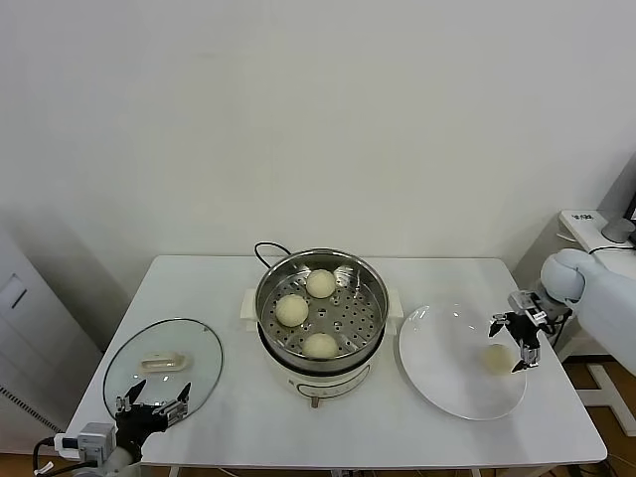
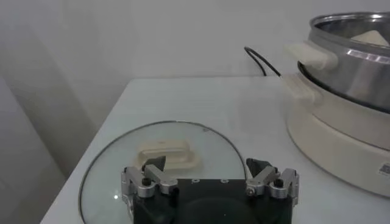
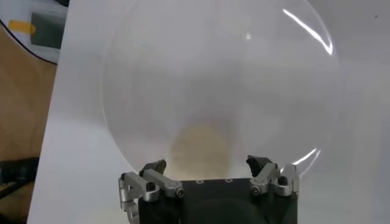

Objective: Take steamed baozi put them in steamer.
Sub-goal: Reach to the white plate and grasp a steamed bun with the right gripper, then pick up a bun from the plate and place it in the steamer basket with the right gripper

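Hovering my right gripper (image 1: 516, 345) open above the last baozi (image 1: 496, 359) on the plate (image 1: 437, 383), jaws wide to straddle it. Three buns sit in the steamer (image 1: 370, 285). Left gripper (image 1: 151, 405) parked open over the lid (image 1: 199, 343).

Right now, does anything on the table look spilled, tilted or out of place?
Nothing stands out. Three baozi sit in the steamer, one waits on the plate, and the lid lies flat.

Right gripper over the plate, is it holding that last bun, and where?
Nothing is held. The right gripper is open above the last baozi, which lies on the white plate. The left gripper is open and empty too.
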`<state>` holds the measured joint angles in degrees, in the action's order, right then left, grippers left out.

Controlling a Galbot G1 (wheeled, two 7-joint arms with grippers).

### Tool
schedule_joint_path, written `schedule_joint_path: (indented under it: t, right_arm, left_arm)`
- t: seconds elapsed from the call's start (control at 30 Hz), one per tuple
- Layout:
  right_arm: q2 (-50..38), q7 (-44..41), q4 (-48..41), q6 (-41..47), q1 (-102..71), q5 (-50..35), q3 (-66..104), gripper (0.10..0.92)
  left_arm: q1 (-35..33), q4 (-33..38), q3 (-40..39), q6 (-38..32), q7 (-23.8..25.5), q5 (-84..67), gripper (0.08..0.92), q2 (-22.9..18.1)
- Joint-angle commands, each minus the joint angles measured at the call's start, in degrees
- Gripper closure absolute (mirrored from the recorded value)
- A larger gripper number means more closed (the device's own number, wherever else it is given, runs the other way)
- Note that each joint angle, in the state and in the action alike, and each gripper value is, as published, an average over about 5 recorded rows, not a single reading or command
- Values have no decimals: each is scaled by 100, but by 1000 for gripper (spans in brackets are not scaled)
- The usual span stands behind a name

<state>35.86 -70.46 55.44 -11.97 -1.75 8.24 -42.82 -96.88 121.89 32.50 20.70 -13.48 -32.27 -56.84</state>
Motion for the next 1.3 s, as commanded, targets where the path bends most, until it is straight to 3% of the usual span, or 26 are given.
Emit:
schedule_joint_path:
  t: [0.03, 0.2, 0.47, 0.67, 0.97, 1.3]
  right_arm:
    - [74, 209, -49, 26, -322, 245, 287, 203]
    - [177, 266, -91, 40, -368, 346, 354, 254]
    - [142, 185, 41, 79, -290, 307, 333, 483]
    - [-257, -20, 572, 350, 271, -382, -242, 635]
    - [-790, -46, 1791, 1280, 2740, -2162, -2460, 652]
    - [-192, 475, 2834, 2472, 5248, -3907, -4538, 652]
  left_arm:
    - [-3, 6, -5, -1, 1, 10, 177, -8]
    - [-24, 21, -1, -3, 0, 19, 177, -21]
    - [-53, 36, 18, -5, -2, 19, 177, -20]
    - [-37, 51, 12, 16, -13, 22, 177, -28]
    - [24, 76, -19, 77, -52, 38, 177, -31]
    - [18, 129, -35, 85, -64, 58, 177, -66]
